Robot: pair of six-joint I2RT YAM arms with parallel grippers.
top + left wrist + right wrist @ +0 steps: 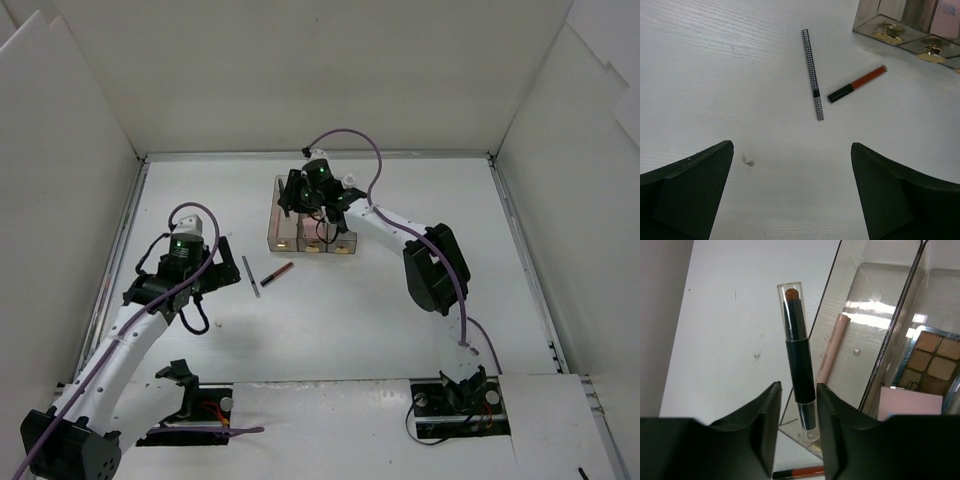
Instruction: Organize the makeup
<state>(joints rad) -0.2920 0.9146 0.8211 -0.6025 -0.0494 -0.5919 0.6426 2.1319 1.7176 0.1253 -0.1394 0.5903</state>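
Observation:
My right gripper (297, 195) (799, 405) is opening around a black stick with a clear cap and brown tip (796, 347), held over the left end of the clear box (310, 228) (866, 385). In the box lie a pink stick (831, 347), a brown-toned palette (932, 357) and a pink square pad (910, 402). A checked black pencil (250, 276) (812, 72) and a red pencil with a black cap (277, 272) (858, 83) lie on the table. My left gripper (205, 285) (792, 195) is open and empty, above the table short of both pencils.
White walls enclose the table on the left, back and right. The box has gold knobs on its near side. A small dark smudge (747, 161) marks the table in front of my left gripper.

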